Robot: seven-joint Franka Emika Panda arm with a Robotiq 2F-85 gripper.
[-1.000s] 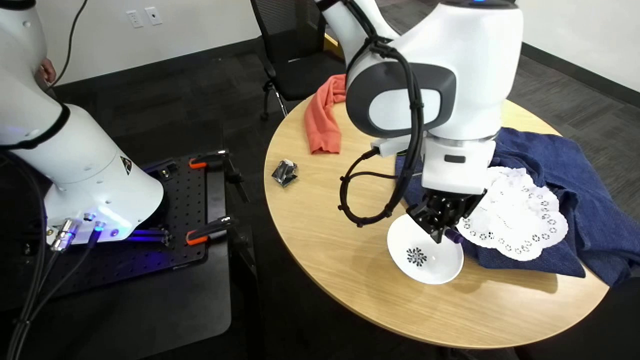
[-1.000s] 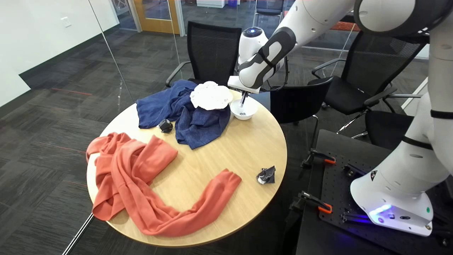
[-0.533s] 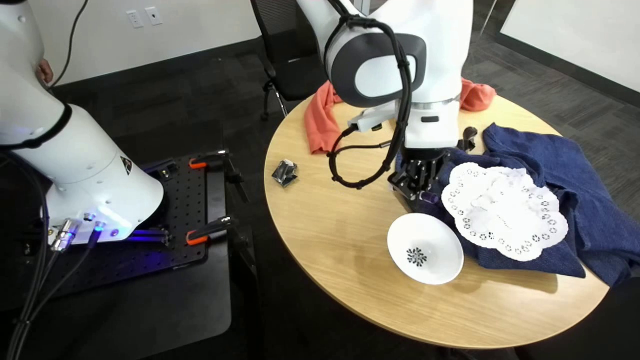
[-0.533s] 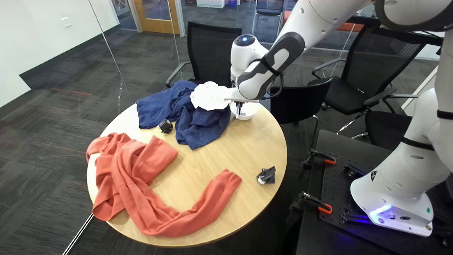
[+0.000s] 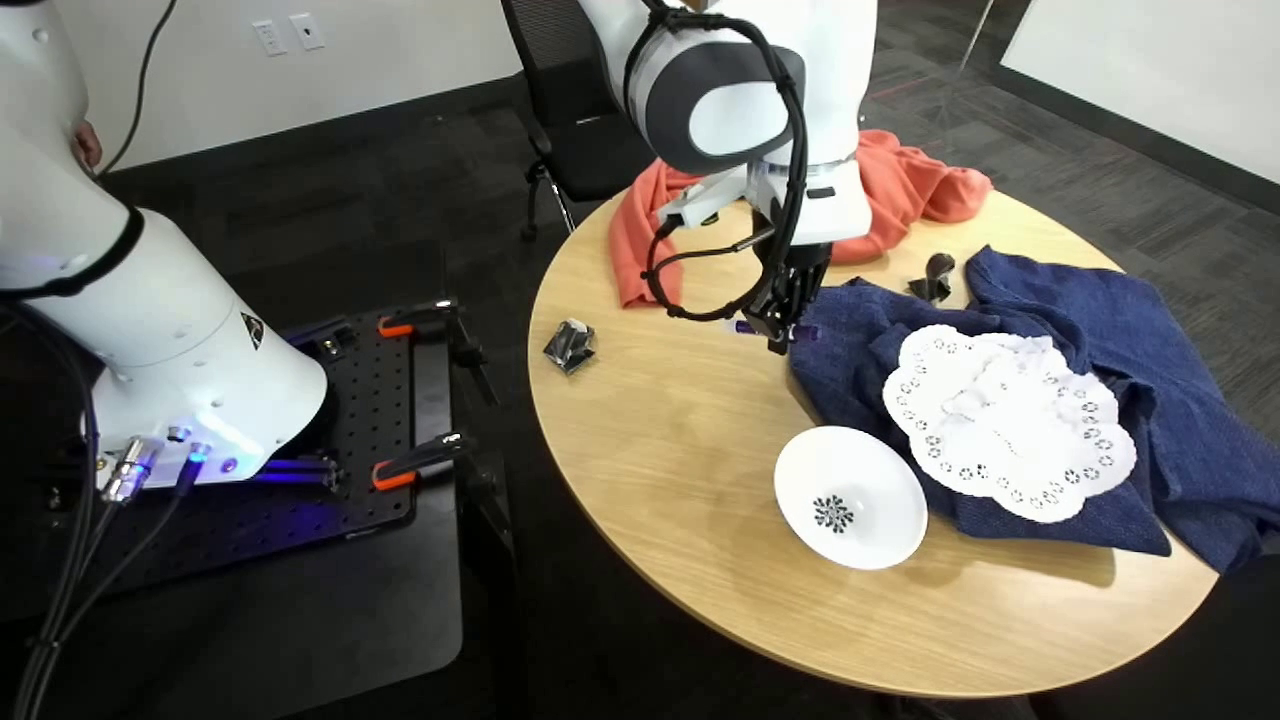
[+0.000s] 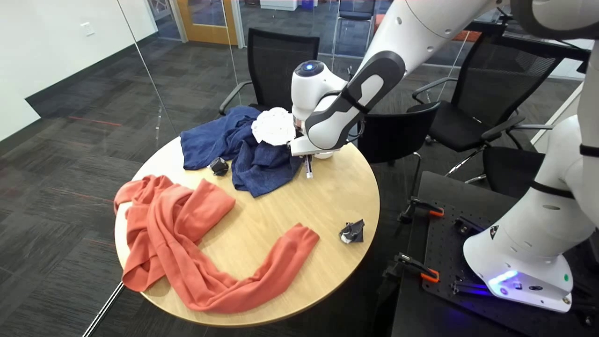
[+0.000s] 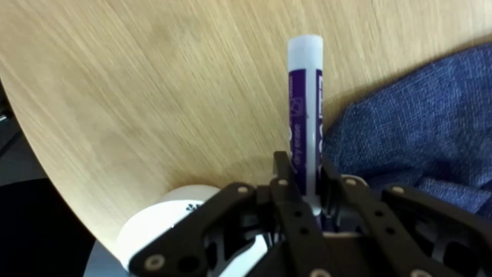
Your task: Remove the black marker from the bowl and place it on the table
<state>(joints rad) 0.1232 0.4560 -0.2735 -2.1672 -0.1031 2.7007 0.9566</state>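
My gripper [image 7: 303, 163] is shut on the white and purple marker [image 7: 305, 115], a thin stick with a dark purple label and a white end. The marker points out beyond the fingertips in the wrist view. It also shows in both exterior views [image 5: 805, 333] [image 6: 308, 164], held beside the navy cloth over the table [image 5: 680, 450]. I cannot tell its exact height. The white bowl [image 5: 885, 500] sits on the table, apart from the gripper, with a dark flower print inside. The bowl is partly behind the gripper in the wrist view [image 7: 153, 219] and mostly behind the wrist in an exterior view [image 6: 324, 155].
A navy cloth [image 5: 1180, 400] lies beside the bowl with a white lacy doily [image 5: 1060, 440] on it. An orange cloth [image 6: 164, 220] lies across the table. A small black clip-like object [image 6: 218, 166] and a crumpled wrapper [image 6: 352, 232] are on the table. Chairs stand around.
My gripper, holding the marker throughout, has moved from over the bowl to beside the navy cloth, toward the orange cloth. The bowl and the cloths have not moved.
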